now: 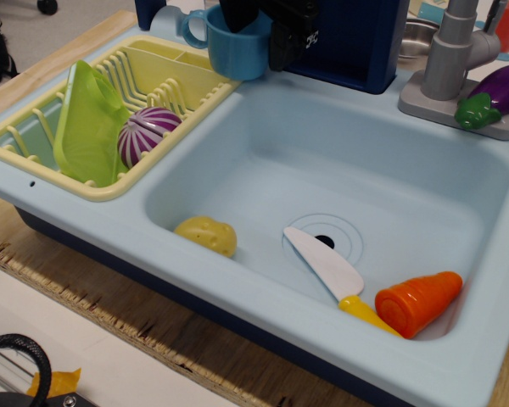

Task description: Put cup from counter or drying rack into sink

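The black robot hand (267,25) is cut off by the top edge, and its fingers cover the rim of the small blue plastic cup (234,51); whether they grip it cannot be told.

Blue cup (235,49) upright at back edge of light-blue counter (263,292), handle to the left, just beside pale yellow drying rack (110,188). Black hand (264,30) at cup's rim, one finger inside, one outside on the right; closure not discernible. In rack: lime-green plate (86,123) on edge, purple striped onion (144,133). In sink (390,170): yellow potato (207,235), white knife (331,273) beside drain, orange carrot (418,301). Grey faucet (454,59) and eggplant (500,91) at rear right.
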Available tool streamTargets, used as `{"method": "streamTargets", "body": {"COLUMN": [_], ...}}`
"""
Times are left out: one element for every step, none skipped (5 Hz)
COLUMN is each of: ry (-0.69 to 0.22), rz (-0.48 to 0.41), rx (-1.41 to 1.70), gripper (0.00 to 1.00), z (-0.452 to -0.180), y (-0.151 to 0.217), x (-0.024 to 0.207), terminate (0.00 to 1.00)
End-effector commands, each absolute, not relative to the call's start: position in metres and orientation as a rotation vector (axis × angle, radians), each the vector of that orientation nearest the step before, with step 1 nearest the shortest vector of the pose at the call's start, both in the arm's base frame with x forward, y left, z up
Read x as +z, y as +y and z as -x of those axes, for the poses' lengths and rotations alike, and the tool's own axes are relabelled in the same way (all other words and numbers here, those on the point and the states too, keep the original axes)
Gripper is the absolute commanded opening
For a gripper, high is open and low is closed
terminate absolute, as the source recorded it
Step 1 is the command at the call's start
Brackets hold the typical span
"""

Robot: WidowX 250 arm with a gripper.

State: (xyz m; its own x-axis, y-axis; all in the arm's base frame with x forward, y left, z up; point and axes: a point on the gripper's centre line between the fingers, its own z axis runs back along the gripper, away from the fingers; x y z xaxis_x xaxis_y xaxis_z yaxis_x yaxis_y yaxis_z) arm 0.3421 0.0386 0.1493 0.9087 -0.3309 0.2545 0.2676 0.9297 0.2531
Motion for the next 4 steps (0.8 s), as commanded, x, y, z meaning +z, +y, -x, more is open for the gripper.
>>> {"method": "streamTargets", "body": {"ry": [-0.288,-0.251,-0.251,-0.267], "rz": [-0.214,-0.212,-0.218,-0.211], "rx": [-0.236,-0.194,-0.145,-0.127], "gripper": [0.0,0.0,0.0,0.0], "z": [-0.339,-0.327,-0.312,-0.302], "y": [0.043,0.042,0.033,0.015], "x": [0.156,0.155,0.159,0.164], "terminate": [0.0,0.0,0.0,0.0]}}
